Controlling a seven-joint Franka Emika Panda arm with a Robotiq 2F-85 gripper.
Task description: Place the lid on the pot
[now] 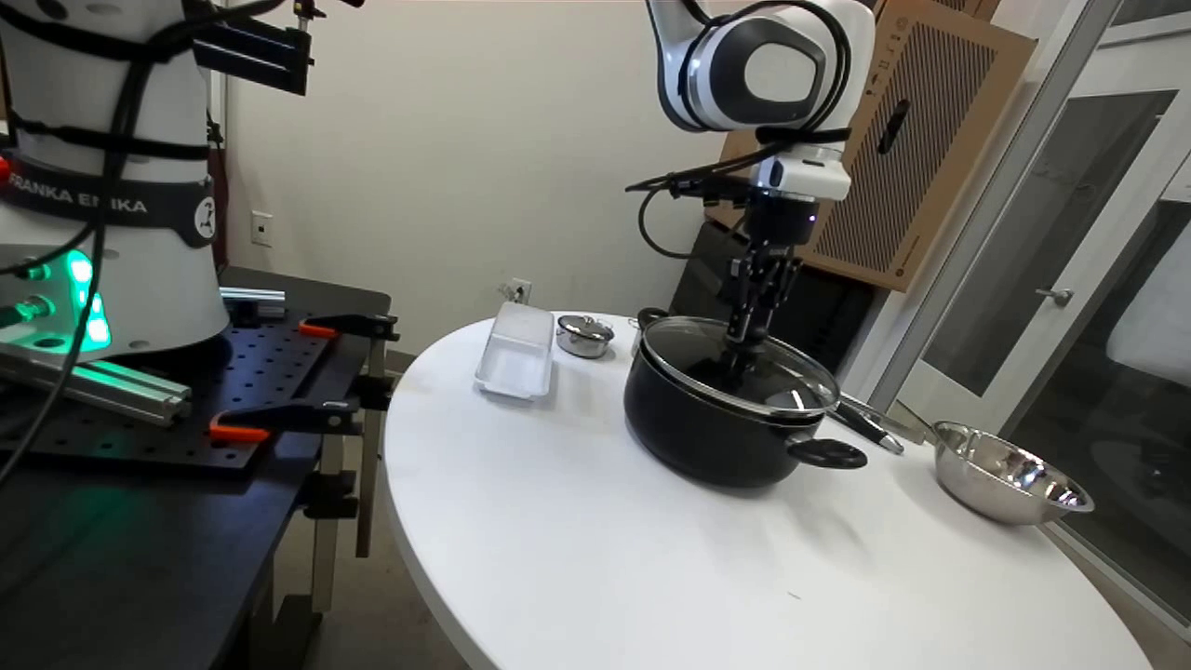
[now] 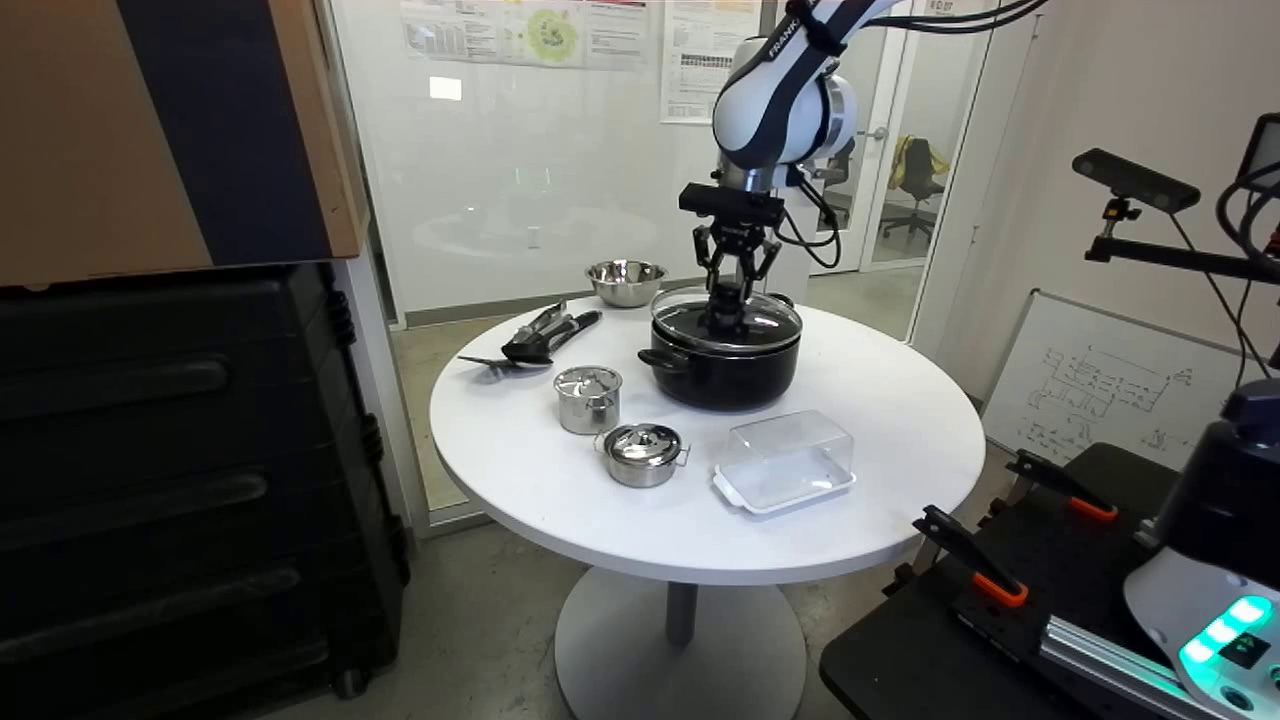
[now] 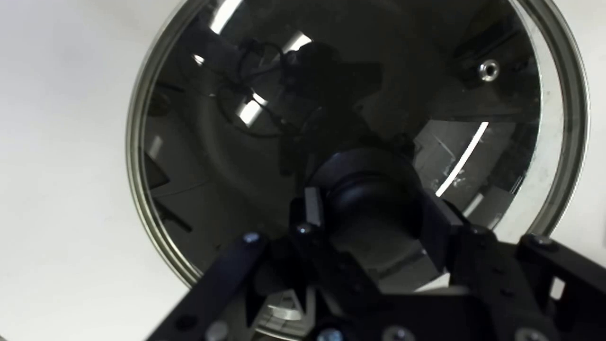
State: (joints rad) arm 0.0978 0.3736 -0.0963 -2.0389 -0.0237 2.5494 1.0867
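Observation:
The wide black pot [image 1: 698,433] stands on the round white table; it also shows in an exterior view [image 2: 725,382]. The clear glass lid [image 1: 802,380] is over the pot's mouth, and in an exterior view [image 2: 680,322] its metal rim appears slightly above the pot's rim. Whether they touch is unclear. In the wrist view the lid [image 3: 213,156] shows a strip of white table through its right side, so it looks off-centre. My gripper [image 3: 374,203] points down with its fingers closed around the black knob. The gripper also shows in both exterior views [image 1: 740,346] [image 2: 727,308].
A shiny steel bowl [image 1: 1010,476] and black-handled utensils [image 2: 548,338] are near the pot. A steel canister [image 2: 588,402], a small lidded steel pot [image 2: 642,458] and a clear plastic box [image 2: 785,465] stand on the table [image 2: 900,440]. A cardboard box [image 1: 912,140] is behind the arm.

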